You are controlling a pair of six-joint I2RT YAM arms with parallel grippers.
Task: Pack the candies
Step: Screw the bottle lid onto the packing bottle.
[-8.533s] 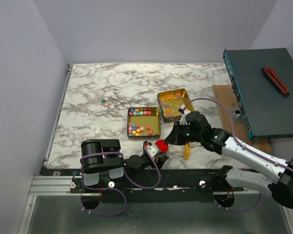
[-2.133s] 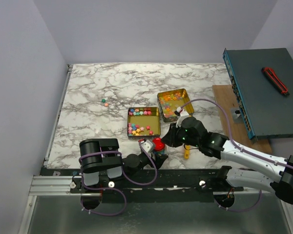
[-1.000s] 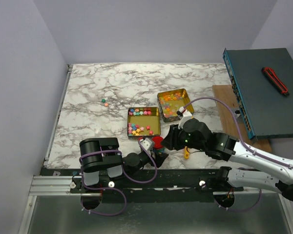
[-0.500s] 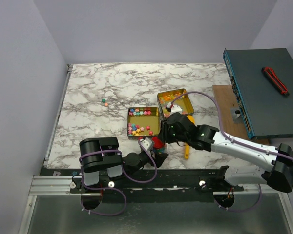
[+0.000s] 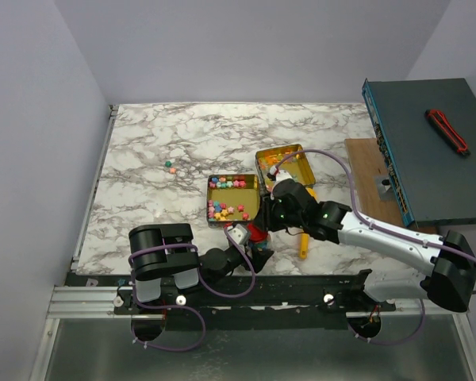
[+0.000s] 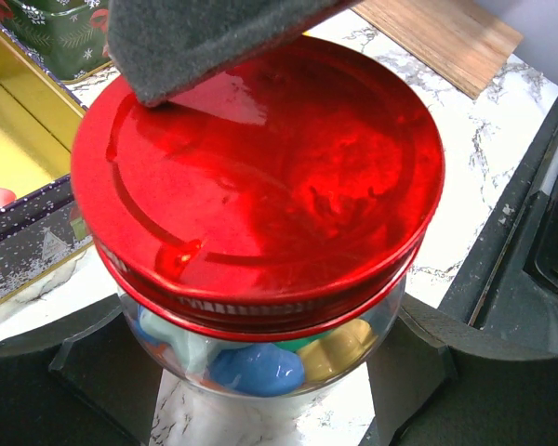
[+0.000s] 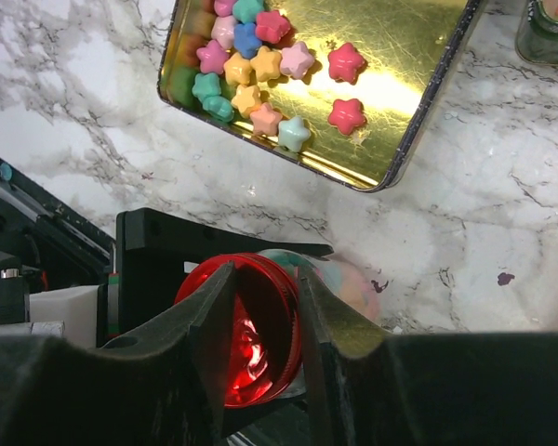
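Observation:
My left gripper [image 6: 251,372] is shut on a clear glass jar [image 6: 200,358] that holds pastel candies [image 6: 256,367] under a red cap [image 6: 260,177]. In the top view the jar [image 5: 256,235] stands near the table's front edge. My right gripper [image 7: 265,321] reaches in from the right and is closing on the red cap [image 7: 260,344]; one grey pad [image 6: 195,42] lies on the cap's top. More star-shaped candies [image 7: 260,65] lie in an open gold tin [image 5: 254,208] just behind the jar. A second tin [image 5: 305,163] with glossy candies is partly hidden by my right arm.
Two loose candies [image 5: 169,167] lie far left on the marble. A yellow scoop [image 5: 303,246] rests right of the jar, under my right arm. A dark box [image 5: 428,151] with a red-black tool [image 5: 447,129] and a wooden board [image 5: 363,171] stand at the right.
My right arm has moved slightly at the jar, and its jaws are a little wider open than before. The left arm and jar have stayed put.

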